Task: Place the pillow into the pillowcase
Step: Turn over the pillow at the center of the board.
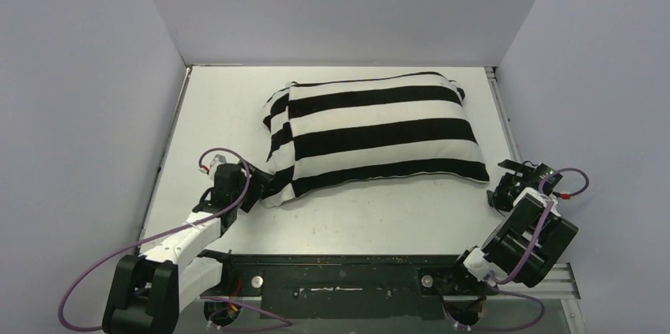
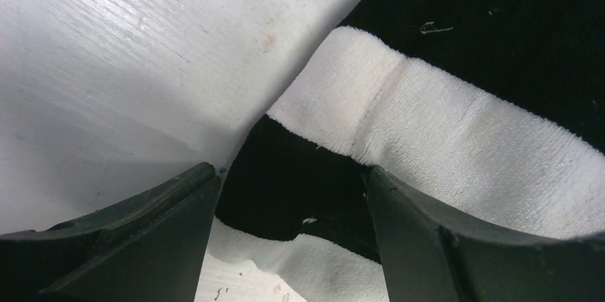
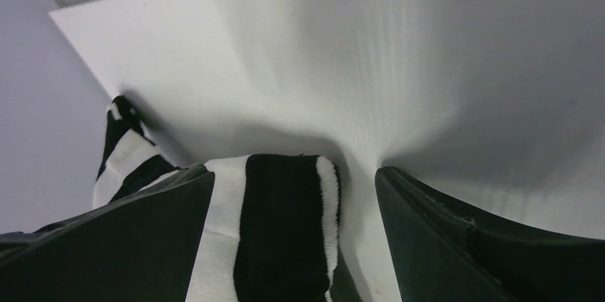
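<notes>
Black left fingers (image 2: 121, 245) stand wide apart at the near left corner of the striped pillowcase (image 1: 379, 133), with cloth between them. The right fingers (image 3: 471, 245) stand wide too, by its near right corner. The puffy pillowcase lies mid counter (image 1: 379, 215), toward the far edge.

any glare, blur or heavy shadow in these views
top external: even light, sharp, only a faint shadow under the pillowcase; left wrist: streaky sheen on the table, fabric pile crisp; right wrist: table washed bright, dark shadow beside the striped corner.
</notes>
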`<state>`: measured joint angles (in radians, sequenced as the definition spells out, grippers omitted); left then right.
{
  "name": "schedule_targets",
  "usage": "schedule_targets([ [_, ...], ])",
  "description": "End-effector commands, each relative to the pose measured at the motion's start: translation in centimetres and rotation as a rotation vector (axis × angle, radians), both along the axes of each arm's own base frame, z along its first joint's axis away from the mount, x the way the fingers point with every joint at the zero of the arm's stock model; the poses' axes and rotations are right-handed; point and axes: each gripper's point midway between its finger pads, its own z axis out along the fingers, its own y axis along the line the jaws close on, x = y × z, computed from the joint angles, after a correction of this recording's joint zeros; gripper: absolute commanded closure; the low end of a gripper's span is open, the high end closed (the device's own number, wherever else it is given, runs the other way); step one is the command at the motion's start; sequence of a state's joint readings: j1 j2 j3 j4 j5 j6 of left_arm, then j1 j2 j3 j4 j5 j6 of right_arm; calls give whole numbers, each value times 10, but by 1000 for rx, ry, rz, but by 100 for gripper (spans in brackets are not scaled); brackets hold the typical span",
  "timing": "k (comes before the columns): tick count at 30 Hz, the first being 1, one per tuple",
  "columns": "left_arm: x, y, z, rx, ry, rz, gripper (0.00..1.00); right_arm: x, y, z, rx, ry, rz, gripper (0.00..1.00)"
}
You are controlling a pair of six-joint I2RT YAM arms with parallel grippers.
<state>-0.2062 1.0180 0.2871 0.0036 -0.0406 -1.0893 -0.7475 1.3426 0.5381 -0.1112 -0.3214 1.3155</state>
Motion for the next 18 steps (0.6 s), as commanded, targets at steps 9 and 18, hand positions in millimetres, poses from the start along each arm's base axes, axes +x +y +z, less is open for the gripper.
schedule_targets([
  [9,10,-23,7,6,-76,-49,27,35,9,-12,18,-63,50,22],
  [18,30,-13,28,41,-158,12,100,47,-2,11,-80,-87,117,95],
])
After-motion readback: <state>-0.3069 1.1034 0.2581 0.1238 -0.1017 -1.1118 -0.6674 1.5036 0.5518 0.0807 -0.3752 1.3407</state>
